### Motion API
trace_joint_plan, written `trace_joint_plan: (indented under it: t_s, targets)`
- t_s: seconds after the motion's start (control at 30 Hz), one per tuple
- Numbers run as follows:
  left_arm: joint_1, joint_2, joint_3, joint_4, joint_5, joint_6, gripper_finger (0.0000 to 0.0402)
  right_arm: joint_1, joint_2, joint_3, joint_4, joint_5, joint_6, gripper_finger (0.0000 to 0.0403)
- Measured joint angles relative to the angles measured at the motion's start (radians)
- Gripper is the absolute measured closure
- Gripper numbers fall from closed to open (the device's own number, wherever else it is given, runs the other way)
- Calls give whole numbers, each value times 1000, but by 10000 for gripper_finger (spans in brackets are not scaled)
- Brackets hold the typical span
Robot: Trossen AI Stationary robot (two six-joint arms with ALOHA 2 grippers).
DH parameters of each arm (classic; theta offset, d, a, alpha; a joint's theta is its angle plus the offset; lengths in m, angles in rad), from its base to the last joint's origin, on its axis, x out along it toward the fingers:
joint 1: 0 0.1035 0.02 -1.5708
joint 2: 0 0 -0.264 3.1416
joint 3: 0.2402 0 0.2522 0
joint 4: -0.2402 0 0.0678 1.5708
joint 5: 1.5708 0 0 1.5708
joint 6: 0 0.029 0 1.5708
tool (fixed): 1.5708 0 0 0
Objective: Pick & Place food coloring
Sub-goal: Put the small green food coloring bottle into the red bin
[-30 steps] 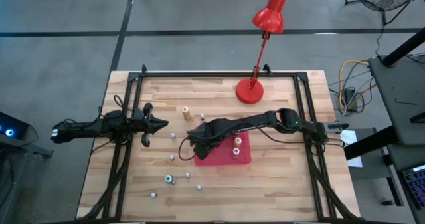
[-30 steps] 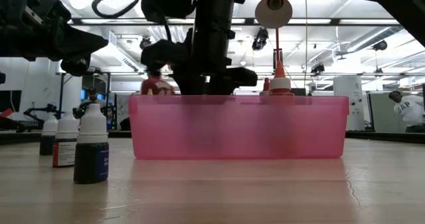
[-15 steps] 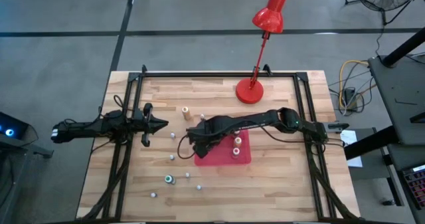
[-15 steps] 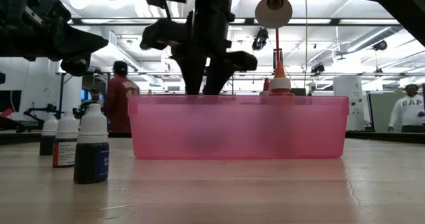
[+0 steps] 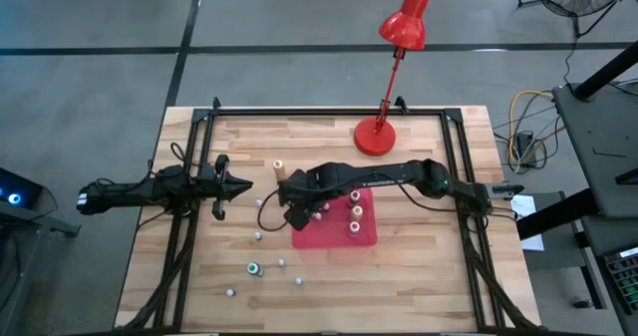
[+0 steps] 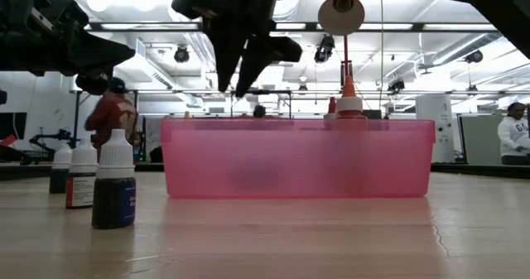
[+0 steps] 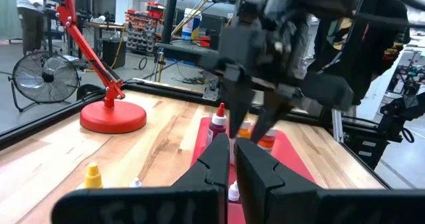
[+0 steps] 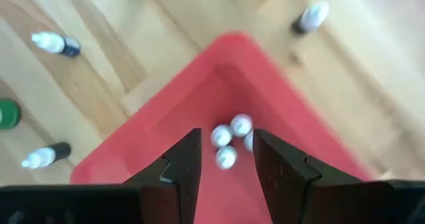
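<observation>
1. Wooden plank table (image 5: 419, 276) with a black frame around it, a red desk lamp (image 5: 394, 67) at the back, and a workshop behind with a few people wandering about.
2. Right gripper (image 5: 295, 208) hangs above the left part of the red tray (image 5: 367, 238). Its fingers stand slightly apart with nothing between them, clear from its own wrist camera.
3. Left gripper (image 5: 242, 186) sits off to the left over the table, fingers pressed together, holding nothing, just waiting.
4. Food coloring (image 5: 354, 216): a handful of little bottles are inside the tray, four white caps (image 8: 226, 141) clustered right below the right gripper. Plenty more are loose on the wood left of the tray and in front of it, plus a yellowish one (image 5: 279, 166) further back.
5. What I'd worry about: the bottles are tiny, narrow and upright with tapered dropper caps, so a gripper swinging low could probably bowl one over and send it rolling.
6. Tray is see-through pink plastic with low walls; clipping its rim could shove it along the smooth wood.
</observation>
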Motion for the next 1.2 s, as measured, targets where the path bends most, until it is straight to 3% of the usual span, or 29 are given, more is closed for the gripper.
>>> trace_joint_plan:
  t_s: [0.33, 0.7, 0.93, 1.2]
  targets:
    - [0, 0, 0, 0, 0, 0, 402, -64, -19, 11, -26, 5, -322, 271]
    - [0, 0, 0, -1, 0, 0, 402, -151, -32, 11, -19, -20, -701, 179]
    - [0, 0, 0, -1, 0, 0, 402, -218, -32, 10, 44, -94, -966, 141]
    - [0, 0, 0, -1, 0, 0, 402, -290, -12, 0, 90, -168, -1014, 142]
